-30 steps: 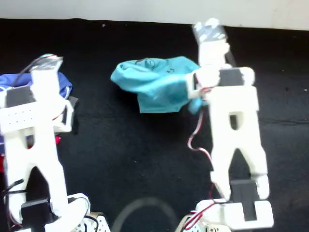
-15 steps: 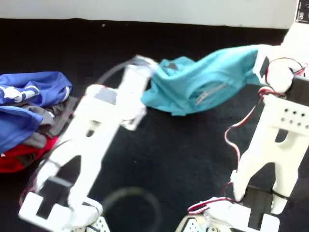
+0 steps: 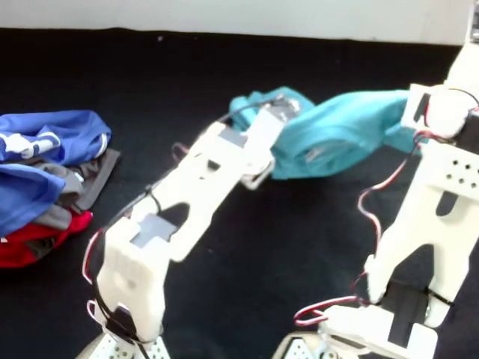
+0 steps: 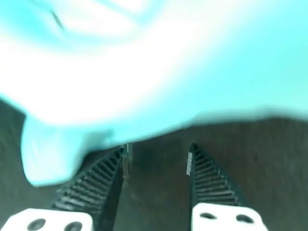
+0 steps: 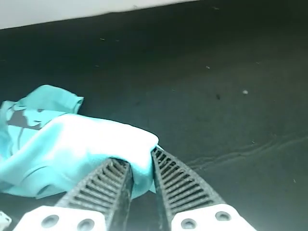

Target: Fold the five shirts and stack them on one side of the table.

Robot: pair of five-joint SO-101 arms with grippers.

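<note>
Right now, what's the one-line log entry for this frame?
right gripper: shut on teal shirt | left gripper: open at its other end | shirt pile: at one table side

The teal shirt [image 3: 337, 138] is unfolded and bunched, stretched in a long band across the far right part of the black table [image 3: 150, 67]. One end is lifted and pinched between the fingers of the right gripper [image 5: 139, 161], with cloth bulging out beyond them. The other end trails down to the tabletop in a crumpled heap toward the middle. At the table's left edge lies a loose pile of other shirts: a blue shirt [image 3: 56, 134] with white print on top, a grey shirt [image 3: 86, 176] under it with a corner sticking out, and a red shirt [image 3: 34, 243] at the bottom. The pile is rumpled, not squared, and well apart from the teal one.
</note>
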